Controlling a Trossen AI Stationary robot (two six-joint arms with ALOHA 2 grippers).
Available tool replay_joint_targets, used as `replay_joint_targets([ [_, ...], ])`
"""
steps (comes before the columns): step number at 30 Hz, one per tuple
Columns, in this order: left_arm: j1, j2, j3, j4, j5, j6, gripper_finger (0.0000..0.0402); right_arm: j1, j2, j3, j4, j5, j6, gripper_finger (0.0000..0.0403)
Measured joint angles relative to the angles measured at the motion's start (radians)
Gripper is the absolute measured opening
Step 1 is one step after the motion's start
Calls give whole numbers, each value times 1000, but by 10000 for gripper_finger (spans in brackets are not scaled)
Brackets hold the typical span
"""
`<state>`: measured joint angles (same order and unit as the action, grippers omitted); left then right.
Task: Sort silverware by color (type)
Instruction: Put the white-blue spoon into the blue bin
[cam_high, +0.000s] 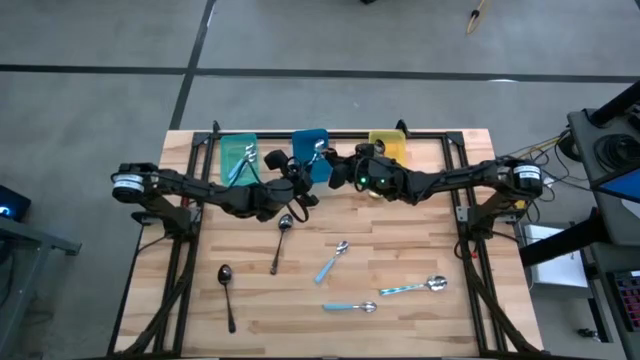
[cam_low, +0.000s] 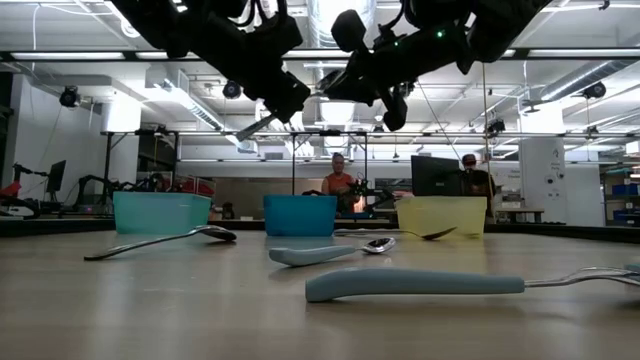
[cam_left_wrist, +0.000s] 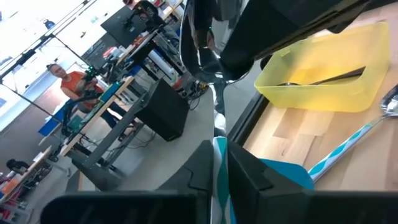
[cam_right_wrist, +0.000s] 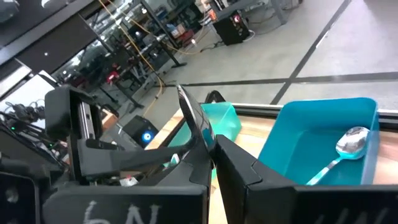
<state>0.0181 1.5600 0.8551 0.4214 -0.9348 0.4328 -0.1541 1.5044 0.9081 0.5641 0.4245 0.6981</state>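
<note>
Upper centre of the high view: the left gripper (cam_high: 300, 178) is clamped on a blue-handled spoon (cam_left_wrist: 219, 134) and the right gripper (cam_high: 345, 172) on the same spoon (cam_right_wrist: 194, 124), both above the blue bin (cam_high: 312, 150). Five more spoons (cam_high: 333, 262) lie on the table (cam_high: 420, 250) lower in the frame.

pale planked wood table (cam_high: 400, 240) with a matt grain, glossy translucent plastic seen in the yellow bin (cam_left_wrist: 323, 81), smooth blue plastic bin (cam_right_wrist: 298, 146), mirror-bright metal spoon bowl (cam_right_wrist: 352, 140), matt light-blue spoon handle (cam_low: 410, 284)

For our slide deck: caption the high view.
Both pincers meet above the blue bin; five spoons lie on the wooden table.
</note>
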Motion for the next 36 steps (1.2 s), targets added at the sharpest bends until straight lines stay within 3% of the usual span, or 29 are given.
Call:
replay_joint_targets([
  [5,0,1,0,-10,0,-19,24,1,3,0,2,0,-7,9],
  [9,-2,1,0,-22,4,-57,9,1,3,0,-2,-6,-46,9],
  [16,-4,-27,0,-126,78,-273,8,2,3,1,-26,-22,-108,15],
  [25,-2,-108,-5,-302,187,-541,8,2,2,2,-36,-43,-174,90],
  [30,-2,-165,-10,-436,196,-670,8,2,-8,2,-49,-42,-256,135],
  [36,34,-264,-10,-569,249,-789,8,-10,-66,1,-142,-38,-330,163],
])
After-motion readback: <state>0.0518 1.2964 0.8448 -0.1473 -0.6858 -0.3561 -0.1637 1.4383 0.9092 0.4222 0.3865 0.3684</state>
